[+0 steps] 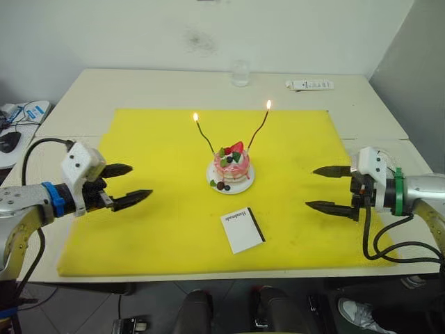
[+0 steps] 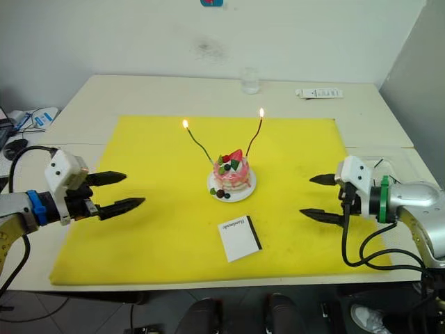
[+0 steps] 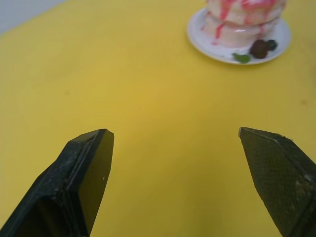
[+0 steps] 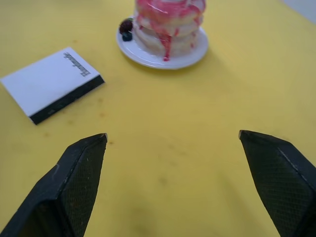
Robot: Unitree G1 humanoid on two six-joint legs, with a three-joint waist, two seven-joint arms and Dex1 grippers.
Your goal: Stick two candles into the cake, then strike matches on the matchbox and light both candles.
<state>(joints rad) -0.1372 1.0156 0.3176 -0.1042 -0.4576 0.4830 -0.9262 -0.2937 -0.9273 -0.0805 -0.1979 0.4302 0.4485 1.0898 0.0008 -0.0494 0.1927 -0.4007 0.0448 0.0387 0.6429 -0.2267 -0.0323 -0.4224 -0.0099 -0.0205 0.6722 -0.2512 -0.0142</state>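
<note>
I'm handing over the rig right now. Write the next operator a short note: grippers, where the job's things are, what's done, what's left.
Left gripper: open, empty, above the yellow mat to the cake's left.
Right gripper: open, empty, above the mat to the cake's right.
Cake on its white plate, mid-mat. Both candles stand in it, leaning apart: left candle, right candle, each with a flame at its tip.
Matchbox lies flat on the mat, on the robot's side of the cake. I can't make out any matches.
Done: candles planted and lit.
Left: nothing that I can see.
</note>
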